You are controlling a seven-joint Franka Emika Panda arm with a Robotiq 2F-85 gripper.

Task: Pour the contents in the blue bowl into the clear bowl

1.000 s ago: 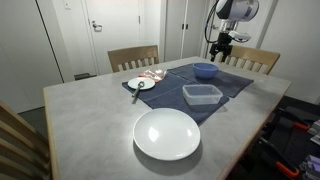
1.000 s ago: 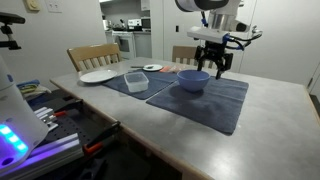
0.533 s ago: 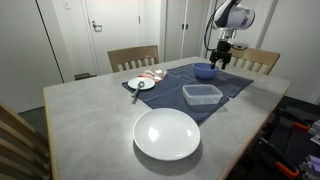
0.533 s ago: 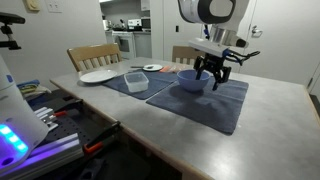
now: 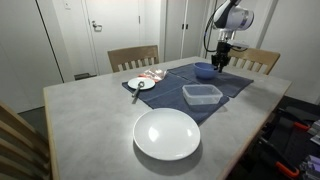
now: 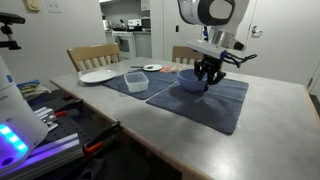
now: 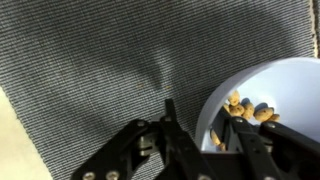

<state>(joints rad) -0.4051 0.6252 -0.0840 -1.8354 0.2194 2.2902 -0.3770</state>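
The blue bowl (image 5: 204, 70) (image 6: 192, 83) stands on a dark cloth at the far end of the table. In the wrist view its pale rim (image 7: 270, 85) curves in from the right, with the contents (image 7: 250, 108), small yellowish and dark bits, lying inside. My gripper (image 5: 219, 62) (image 6: 207, 80) (image 7: 205, 140) is down at the bowl's edge, one finger outside the wall and one inside. The jaws have narrowed about the rim; whether the pads press on it does not show. The clear bowl (image 5: 202, 95) (image 6: 135, 80) sits apart on another dark cloth.
Two dark cloths cover the far part of the grey table. A large white plate (image 5: 167, 133) (image 6: 97, 76) lies nearer the middle. A small saucer (image 5: 141, 84) with a utensil sits on the edge of one cloth. Wooden chairs (image 5: 133, 56) stand around.
The gripper has come down from above the blue bowl to its rim, and its wide-open jaws have drawn together around the wall. The bowl has not moved.
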